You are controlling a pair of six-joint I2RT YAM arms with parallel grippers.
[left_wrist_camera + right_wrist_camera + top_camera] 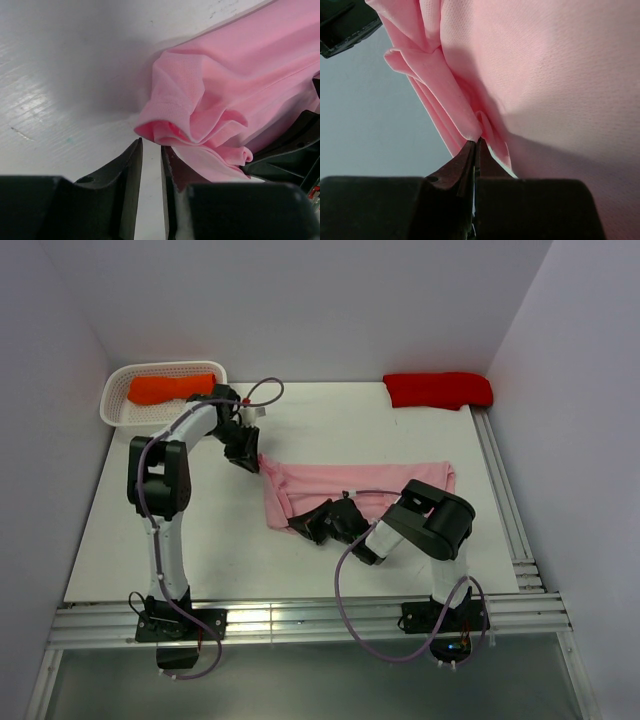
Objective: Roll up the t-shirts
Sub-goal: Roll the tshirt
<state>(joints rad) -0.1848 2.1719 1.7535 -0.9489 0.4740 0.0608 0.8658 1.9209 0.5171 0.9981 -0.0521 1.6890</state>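
Left tool (151, 145) at the pink t-shirt's (370, 480) bunched far corner on the table (350, 420), jaws a slit apart; grip unclear. Right tool (476, 141) pinches the near fold tight. If the left holds nothing, the roll could start lopsided and unravel.

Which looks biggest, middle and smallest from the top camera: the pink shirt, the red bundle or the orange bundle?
1. the light pink cloth t-shirt, spread out flat
2. the red cloth t-shirt bundle
3. the orange cloth t-shirt bundle, only slightly smaller than the red, so these two are nearly alike
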